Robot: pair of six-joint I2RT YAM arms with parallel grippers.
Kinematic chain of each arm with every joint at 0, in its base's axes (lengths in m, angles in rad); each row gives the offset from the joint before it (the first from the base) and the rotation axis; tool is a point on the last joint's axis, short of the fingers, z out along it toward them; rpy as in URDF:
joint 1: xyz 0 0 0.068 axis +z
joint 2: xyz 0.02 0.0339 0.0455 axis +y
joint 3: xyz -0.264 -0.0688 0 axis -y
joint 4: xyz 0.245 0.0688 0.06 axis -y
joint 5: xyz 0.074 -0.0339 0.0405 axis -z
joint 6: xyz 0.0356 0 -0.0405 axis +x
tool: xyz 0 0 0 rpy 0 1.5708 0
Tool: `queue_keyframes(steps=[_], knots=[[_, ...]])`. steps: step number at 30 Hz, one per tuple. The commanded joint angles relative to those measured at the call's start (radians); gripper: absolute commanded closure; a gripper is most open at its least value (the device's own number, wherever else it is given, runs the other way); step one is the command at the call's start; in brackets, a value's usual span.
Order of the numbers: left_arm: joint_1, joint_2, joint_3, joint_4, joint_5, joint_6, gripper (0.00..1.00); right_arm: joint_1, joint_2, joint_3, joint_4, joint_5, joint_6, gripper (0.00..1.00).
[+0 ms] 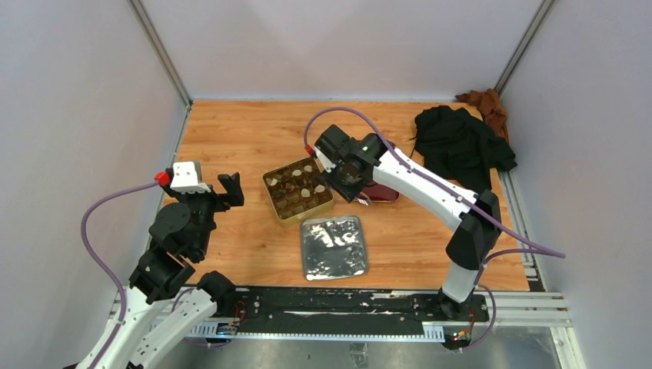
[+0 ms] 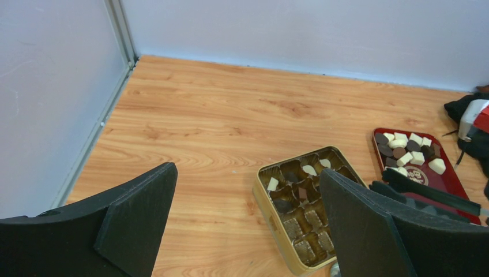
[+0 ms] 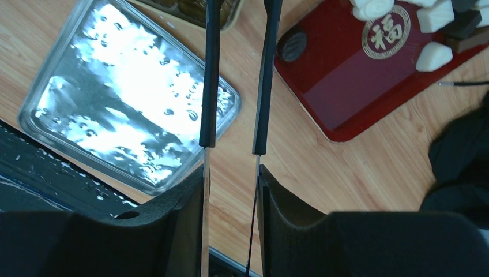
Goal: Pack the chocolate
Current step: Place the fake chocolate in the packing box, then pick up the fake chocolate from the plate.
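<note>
Left arm (image 1: 173, 231) was folded up at the near left, wrist raised. Left gripper (image 2: 248, 179) was spread wide, nothing between the fingers. Right arm (image 1: 430, 188) stretched forward and inward. Right gripper (image 3: 230, 173) pointed down, jaws clamped on thin tweezers (image 3: 209, 86).

Top view: red tray (image 1: 387, 194) mostly under the right arm, only a sliver shows. Chocolates (image 1: 306, 192) in tin (image 1: 286, 214) too small to count. Brown cloth (image 1: 486, 104) partly behind black cloth (image 1: 460, 142).

Left wrist view: left gripper (image 2: 248, 176) finger (image 2: 369, 231) hides tin's near corner, rest cut by bottom edge. Tongs (image 2: 429, 193) cross tray's near end. Lid (image 2: 334, 271) just a sliver at the bottom.

Right wrist view: right gripper (image 3: 232, 179) pinches the tongs, their tips run off the top edge, can't tell if anything is between them. Tin, tray and chocolates cropped at top, black cloth cut at right.
</note>
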Motion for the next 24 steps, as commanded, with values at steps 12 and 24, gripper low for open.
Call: queue_keyframes(steps=[12,24], knots=[[0.006,-0.006,-0.011,0.020,-0.001,0.001,0.00,-0.101,-0.137,-0.176,-0.049,0.057,0.048,0.62],[0.005,-0.008,-0.010,0.019,-0.002,0.002,0.00,-0.160,-0.150,-0.281,-0.008,0.018,0.055,0.62]])
